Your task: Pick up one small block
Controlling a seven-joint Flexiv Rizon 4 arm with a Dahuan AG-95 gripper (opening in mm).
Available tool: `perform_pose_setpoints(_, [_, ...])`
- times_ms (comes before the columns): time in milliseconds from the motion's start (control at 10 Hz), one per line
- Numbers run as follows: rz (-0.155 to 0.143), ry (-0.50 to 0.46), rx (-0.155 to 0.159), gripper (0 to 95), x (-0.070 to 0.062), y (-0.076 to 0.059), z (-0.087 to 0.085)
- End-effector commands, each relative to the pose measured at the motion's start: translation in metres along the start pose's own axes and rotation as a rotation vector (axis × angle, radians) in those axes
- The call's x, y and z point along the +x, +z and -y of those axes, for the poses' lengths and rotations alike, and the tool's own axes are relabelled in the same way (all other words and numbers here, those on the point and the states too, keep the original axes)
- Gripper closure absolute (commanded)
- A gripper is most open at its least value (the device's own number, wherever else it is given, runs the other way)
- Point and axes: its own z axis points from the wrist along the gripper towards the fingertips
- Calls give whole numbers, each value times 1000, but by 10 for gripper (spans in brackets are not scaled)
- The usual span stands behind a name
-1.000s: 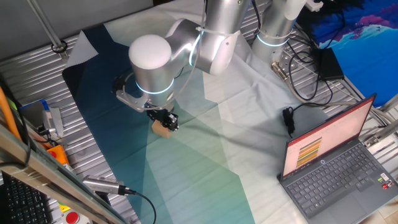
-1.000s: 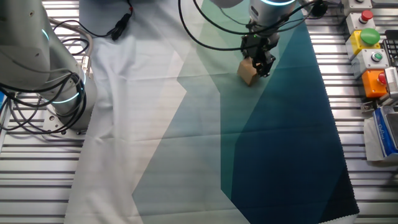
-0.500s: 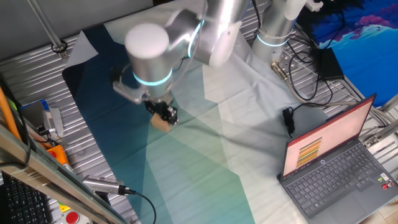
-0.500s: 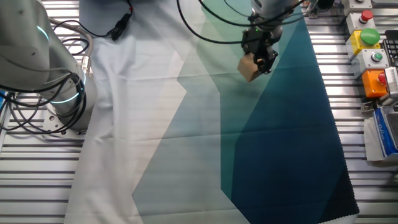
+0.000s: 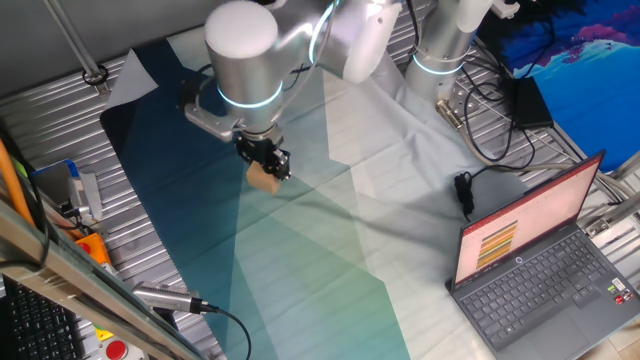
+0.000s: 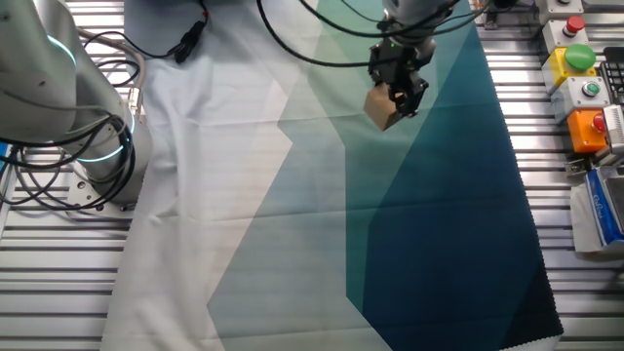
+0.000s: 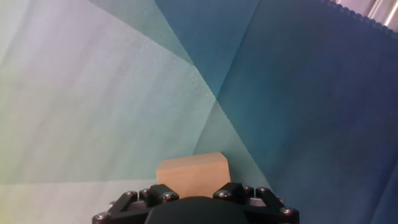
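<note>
Moved: gripper (image 6: 393, 91) and block (image 6: 380, 107) had risen since a second before, drifting slightly across the cloth (image 6: 322, 214).
Gripper: closed on the block's sides, holding it below the fingers; the hand view showed the block (image 7: 192, 175) between them.
Block: appeared clear of the cloth, hanging above the teal part.
Done: grasp and lift, as I judged it.
Left: perhaps only a higher raise.
Beyond: laptop (image 5: 540, 265) lay well apart.
</note>
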Motion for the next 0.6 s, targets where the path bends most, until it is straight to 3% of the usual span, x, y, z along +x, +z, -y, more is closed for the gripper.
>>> perform_pose_setpoints(100, [4,1,2,950,-1,2,0])
perform_pose_setpoints(200, [1,-31,-13,950,15,-17,27])
perform_pose_setpoints(600, [-6,-54,-27,950,33,-34,51])
